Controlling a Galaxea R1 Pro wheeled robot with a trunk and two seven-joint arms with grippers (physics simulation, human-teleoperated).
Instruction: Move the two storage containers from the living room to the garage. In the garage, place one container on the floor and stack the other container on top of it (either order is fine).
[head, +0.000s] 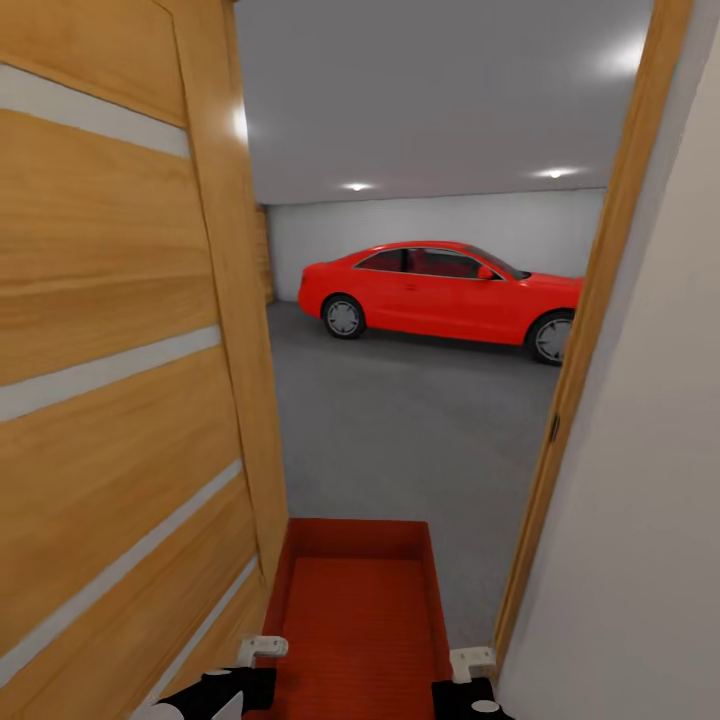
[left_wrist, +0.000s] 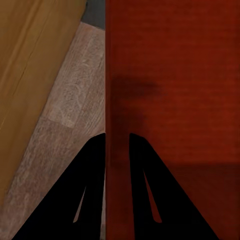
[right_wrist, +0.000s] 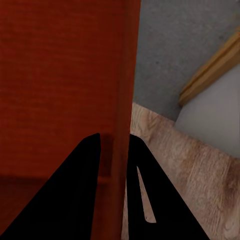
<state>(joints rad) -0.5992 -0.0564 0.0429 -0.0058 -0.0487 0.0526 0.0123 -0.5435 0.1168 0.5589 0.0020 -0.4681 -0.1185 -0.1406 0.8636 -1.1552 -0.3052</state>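
Your left gripper (left_wrist: 117, 137) is clamped on the left wall of the storage container (head: 360, 610), and your right gripper (right_wrist: 114, 137) pinches its right wall. You hold it in the doorway, between the wooden door (head: 120, 380) and door frame (head: 590, 330), with the garage floor (head: 420, 420) and red car (head: 440, 290) ahead.

Door frame (head: 600, 330) (wooden), white wall (head: 640, 520).
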